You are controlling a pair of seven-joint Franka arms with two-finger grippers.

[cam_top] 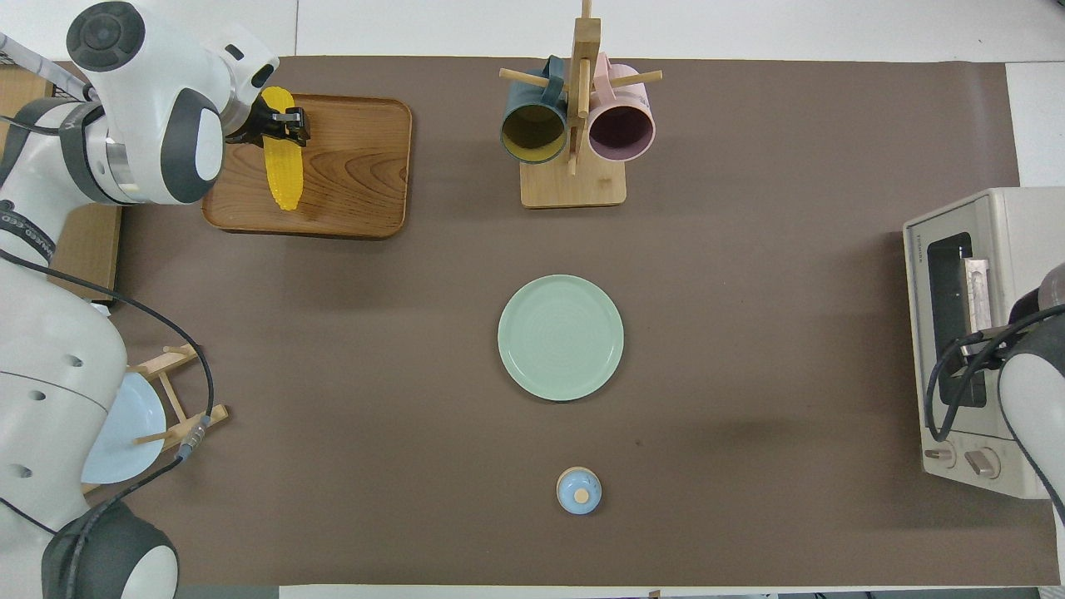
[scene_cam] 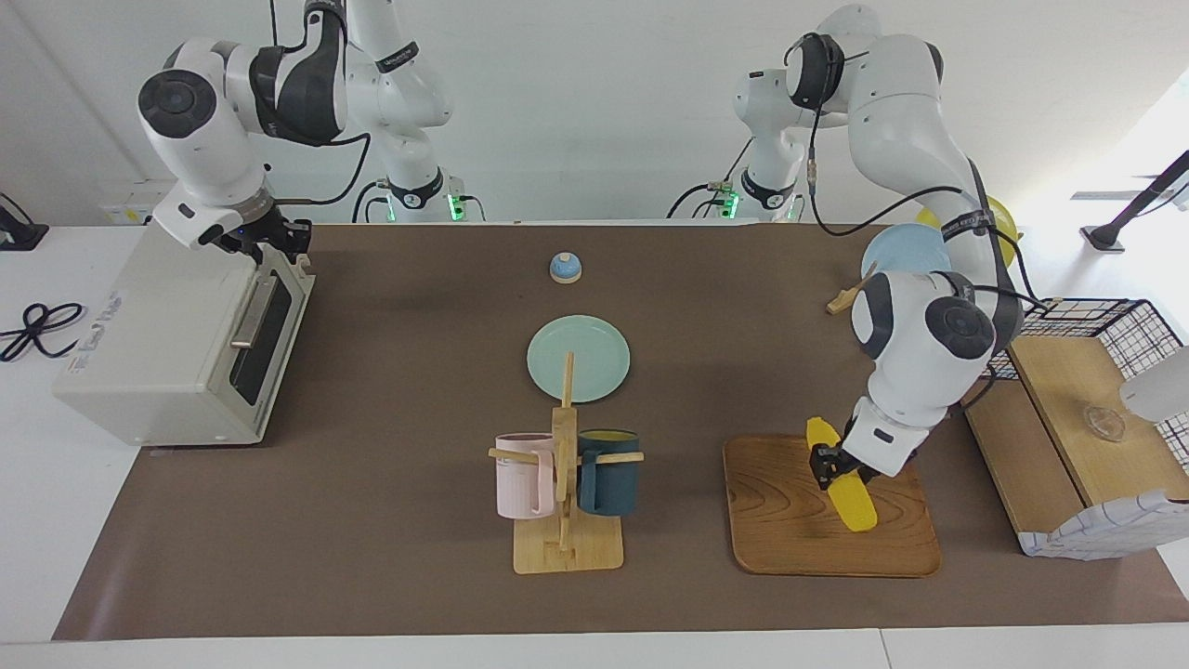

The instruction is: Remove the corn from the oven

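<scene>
Corn [scene_cam: 843, 483] hangs just above the wooden tray [scene_cam: 790, 520], clenched in the left gripper [scene_cam: 834, 471]; releasing unevenly could roll it off.

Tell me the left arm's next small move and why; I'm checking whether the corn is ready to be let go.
Probably lower the corn a little, open the left tool and lift straight up. The corn still seems to hang just above the wooden tray with the tool shut on it near one end, and the oven door looks closed, the right tool at its top edge. What remains is the lowering and the release.
</scene>
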